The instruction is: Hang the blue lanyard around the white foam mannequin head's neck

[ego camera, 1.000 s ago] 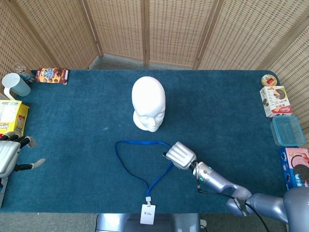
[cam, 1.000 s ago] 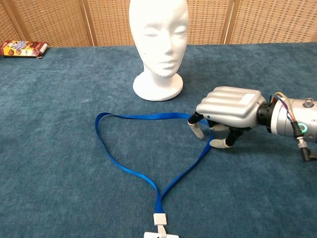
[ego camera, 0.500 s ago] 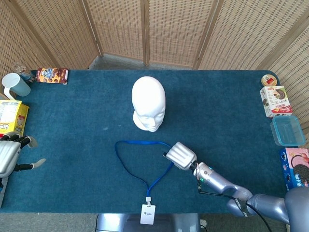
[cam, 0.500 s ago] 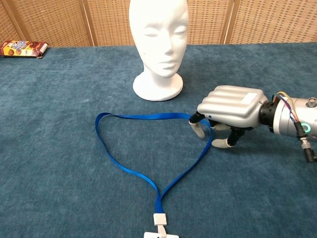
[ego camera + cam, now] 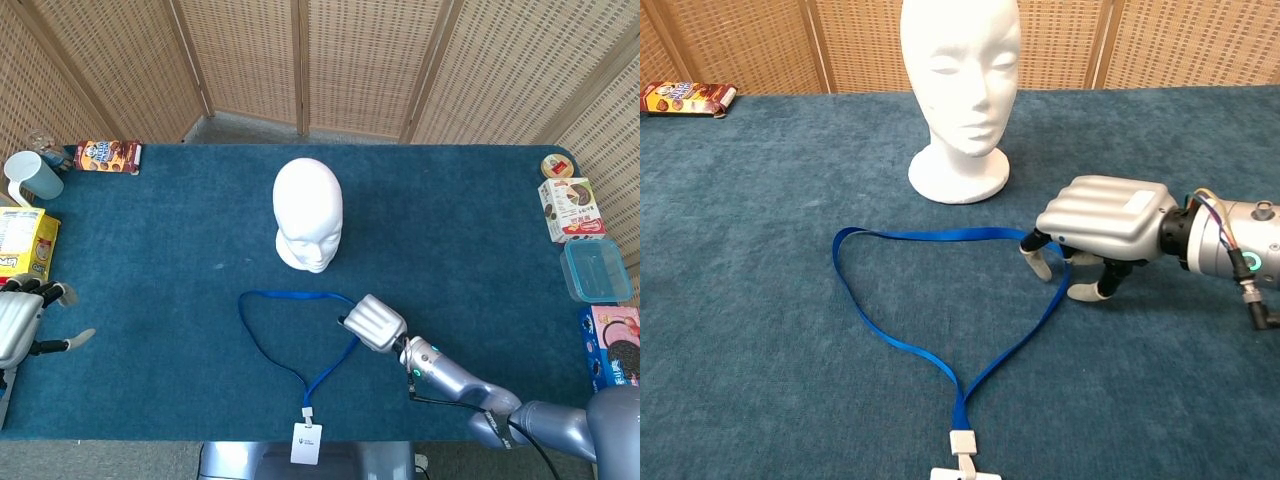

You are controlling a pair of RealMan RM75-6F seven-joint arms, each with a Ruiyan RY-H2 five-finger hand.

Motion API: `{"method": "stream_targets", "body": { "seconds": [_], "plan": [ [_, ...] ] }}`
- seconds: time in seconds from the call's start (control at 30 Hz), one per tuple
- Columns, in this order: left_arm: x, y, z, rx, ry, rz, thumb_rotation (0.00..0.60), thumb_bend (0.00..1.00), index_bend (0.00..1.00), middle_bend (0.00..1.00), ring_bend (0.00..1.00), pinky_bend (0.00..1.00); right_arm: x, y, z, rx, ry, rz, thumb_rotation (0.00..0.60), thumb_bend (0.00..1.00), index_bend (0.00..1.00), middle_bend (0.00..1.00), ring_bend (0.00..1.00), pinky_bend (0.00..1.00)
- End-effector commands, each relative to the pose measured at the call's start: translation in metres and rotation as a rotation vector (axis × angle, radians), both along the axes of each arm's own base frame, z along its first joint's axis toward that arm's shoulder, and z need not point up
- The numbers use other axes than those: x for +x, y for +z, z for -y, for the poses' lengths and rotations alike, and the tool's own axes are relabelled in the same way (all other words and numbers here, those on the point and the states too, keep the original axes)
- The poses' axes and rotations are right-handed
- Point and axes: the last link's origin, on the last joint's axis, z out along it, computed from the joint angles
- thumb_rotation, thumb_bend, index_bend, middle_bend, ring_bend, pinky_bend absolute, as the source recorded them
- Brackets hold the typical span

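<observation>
Lay flat mid-counter, lanyard loop, just before the head, right hand palm-down on its right bend, fingers curled at the strap, grip unclear; left hand open, far off.

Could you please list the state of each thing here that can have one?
Lanyard: flat on the table, looped open, not on the head.
Head: upright, neck bare.
Badge: at the table's near edge, clipped to the lanyard.
Right hand: palm down over the loop's right corner, fingers curled at the strap; grip unclear.
Left hand: resting, empty, fingers apart.
Box: lidded.
Cup: upright.
</observation>
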Motion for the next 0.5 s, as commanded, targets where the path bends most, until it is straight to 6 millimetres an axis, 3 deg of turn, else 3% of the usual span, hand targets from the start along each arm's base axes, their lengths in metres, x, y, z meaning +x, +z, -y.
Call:
{"method": "stream_targets", "body": {
  "seconds": [0.03,0.5],
  "plan": [
    [-0.0002,0.0003,0.0000,0.001,0.001,0.000,0.390,0.14,0.46,0.50,0.40,0.23,0.0002,-0.0009,0.0006,-0.001,0.000,-0.002,0.600,0.34,0.46,1.00,1.00,1.00],
    [-0.0012,-0.0007,-0.0001,-0.002,0.002,0.001,0.387,0.14,0.46,0.50,0.40,0.23,-0.0014,-0.0038,0.0008,0.003,-0.011,-0.007,0.600,0.38,0.49,1.00,1.00,1.00]
  ]
}}
